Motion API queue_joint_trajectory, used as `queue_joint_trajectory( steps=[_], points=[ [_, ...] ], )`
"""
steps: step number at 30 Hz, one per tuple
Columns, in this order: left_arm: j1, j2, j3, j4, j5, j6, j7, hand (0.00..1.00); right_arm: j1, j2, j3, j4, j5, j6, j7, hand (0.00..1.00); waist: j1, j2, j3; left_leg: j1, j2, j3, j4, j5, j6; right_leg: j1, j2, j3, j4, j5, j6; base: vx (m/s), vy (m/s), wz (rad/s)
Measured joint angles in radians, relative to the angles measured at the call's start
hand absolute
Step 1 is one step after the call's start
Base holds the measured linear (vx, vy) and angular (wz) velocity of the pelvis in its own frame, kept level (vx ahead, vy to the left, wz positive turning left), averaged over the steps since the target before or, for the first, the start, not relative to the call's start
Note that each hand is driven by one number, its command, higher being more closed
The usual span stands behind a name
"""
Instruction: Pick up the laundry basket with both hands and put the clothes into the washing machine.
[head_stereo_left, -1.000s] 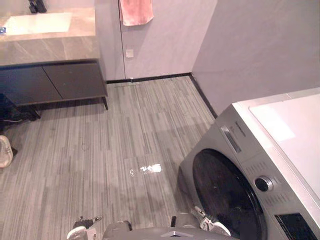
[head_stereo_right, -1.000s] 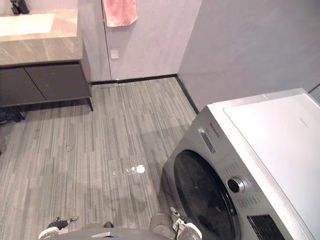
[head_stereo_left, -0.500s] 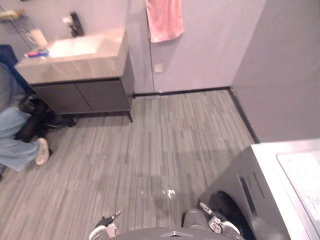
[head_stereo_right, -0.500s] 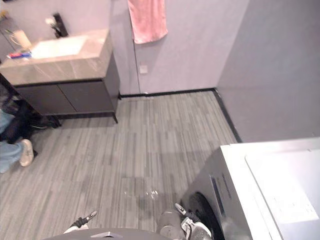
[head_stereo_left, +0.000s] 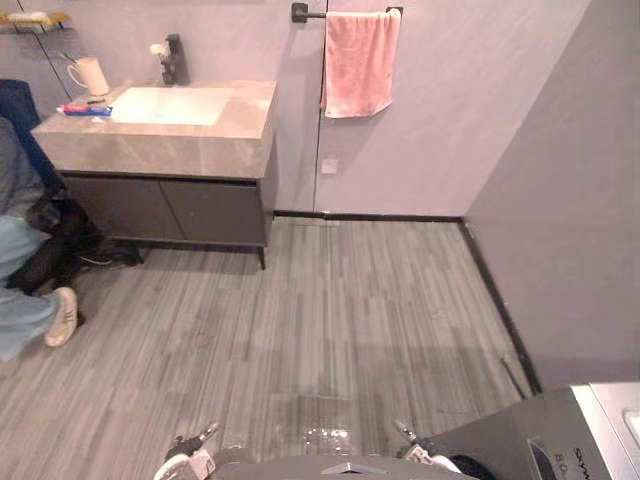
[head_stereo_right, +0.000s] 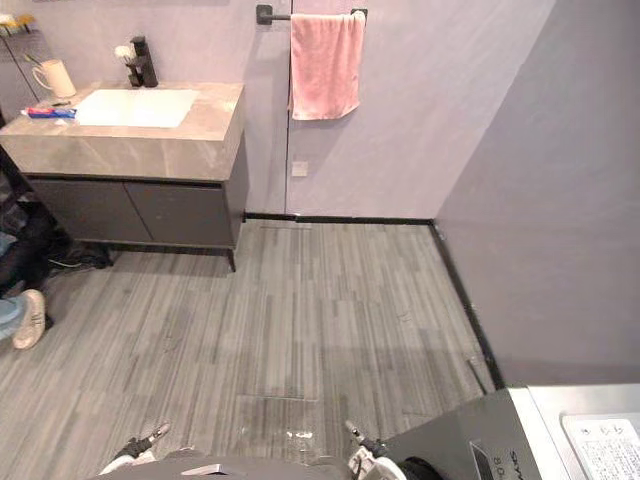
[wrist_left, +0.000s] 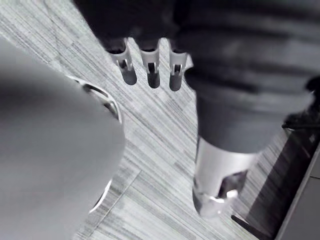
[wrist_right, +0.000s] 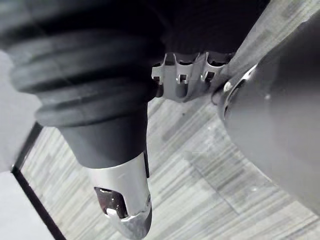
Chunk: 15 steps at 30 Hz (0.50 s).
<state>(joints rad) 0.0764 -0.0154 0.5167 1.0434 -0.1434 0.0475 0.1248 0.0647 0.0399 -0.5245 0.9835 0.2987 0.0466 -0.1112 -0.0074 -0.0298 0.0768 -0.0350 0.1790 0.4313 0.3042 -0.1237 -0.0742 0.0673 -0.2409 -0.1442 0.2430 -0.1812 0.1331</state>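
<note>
The washing machine (head_stereo_left: 572, 437) is the one piece of the job I can place: just its top front corner, low on my right side, so it lies to the right of both hands and the right arm is the nearer one. Only the top edge of its door is in sight from here, so I cannot judge whether it stands open. Where the laundry basket and the clothes are I cannot tell. The left hand (wrist_left: 150, 66) hangs over bare floor with its fingers straight and slack, holding nothing; the right hand (wrist_right: 181, 81) hangs the same way, relaxed and empty. My guess is that any reach depends on finding the basket before either arm commits. Farther from the machine, across the striped floor (head_stereo_left: 330, 320), I count one sink counter (head_stereo_left: 165, 135) against the far wall, one cup (head_stereo_left: 92, 75) and one tap (head_stereo_left: 175, 60) on it, one pink towel (head_stereo_left: 360, 62) on a rail, and one person's leg and shoe (head_stereo_left: 35, 315) farthest from the machine.
</note>
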Motion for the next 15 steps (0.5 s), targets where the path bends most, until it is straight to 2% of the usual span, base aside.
queue_joint_trajectory(
  steps=[2,5,7,9,10,11,12,15],
  points=[
    [-0.006,0.014,-0.011,0.031,0.007,0.003,0.0,0.0,-0.001,0.0,-0.02,0.025,-0.031,0.002,0.0,0.0,-0.002,-0.006,-0.003,0.033,-0.04,0.015,-0.051,0.003,0.01,0.022,-0.018,0.002,-0.05,0.05,-0.007,0.09,0.154,-0.13],
    [-0.006,0.021,-0.031,0.045,0.012,0.003,0.0,0.0,0.0,-0.015,-0.049,0.061,-0.033,0.005,0.001,0.0,0.001,-0.009,-0.009,0.083,-0.078,0.038,-0.117,0.016,0.016,0.026,-0.037,0.027,-0.047,0.061,-0.022,0.08,0.112,-0.12],
    [-0.006,0.036,-0.089,0.057,0.02,0.008,0.0,0.0,-0.001,-0.022,-0.06,0.059,-0.049,0.004,0.001,0.0,-0.004,0.013,-0.004,0.112,-0.087,0.036,-0.161,0.032,0.017,0.006,-0.038,0.027,0.015,0.068,-0.034,0.06,0.062,0.02],
    [-0.008,0.039,-0.138,0.068,0.02,0.008,-0.001,0.0,-0.001,-0.041,-0.057,0.058,-0.061,0.005,0.001,0.0,-0.005,0.033,-0.001,0.145,-0.088,0.035,-0.207,0.05,0.016,-0.065,-0.034,0.05,0.169,0.079,-0.05,0.03,0.026,0.02],
    [-0.008,0.04,-0.142,0.068,0.02,0.007,-0.001,0.0,0.0,-0.042,-0.055,0.058,-0.061,0.005,0.002,0.0,-0.005,0.036,0.003,0.156,-0.089,0.035,-0.217,0.054,0.016,-0.078,-0.033,0.059,0.197,0.081,-0.054,0.0,0.0,0.0],
    [-0.005,0.036,-0.148,0.068,0.021,0.008,-0.001,0.0,0.0,-0.046,-0.042,0.055,-0.061,0.002,0.002,0.0,-0.006,0.038,0.011,0.167,-0.082,0.034,-0.237,0.064,0.016,-0.101,-0.024,0.067,0.233,0.068,-0.077,0.04,-0.072,-0.07],
    [-0.007,0.042,-0.148,0.069,0.021,0.008,-0.001,0.0,-0.01,-0.041,-0.027,0.054,-0.06,0.001,0.002,0.0,-0.006,0.04,0.007,0.175,-0.074,0.039,-0.256,0.075,0.01,-0.1,-0.002,0.079,0.212,0.031,-0.08,0.03,-0.102,-0.08],
    [-0.022,0.06,-0.146,0.08,0.022,0.008,-0.002,0.0,-0.023,-0.029,0.004,0.059,-0.06,0.0,0.003,0.0,-0.001,0.005,0.019,0.174,-0.069,0.041,-0.286,0.105,-0.017,-0.063,0.036,0.075,0.087,0.018,-0.074,0.01,-0.165,-0.11]
  ],
)
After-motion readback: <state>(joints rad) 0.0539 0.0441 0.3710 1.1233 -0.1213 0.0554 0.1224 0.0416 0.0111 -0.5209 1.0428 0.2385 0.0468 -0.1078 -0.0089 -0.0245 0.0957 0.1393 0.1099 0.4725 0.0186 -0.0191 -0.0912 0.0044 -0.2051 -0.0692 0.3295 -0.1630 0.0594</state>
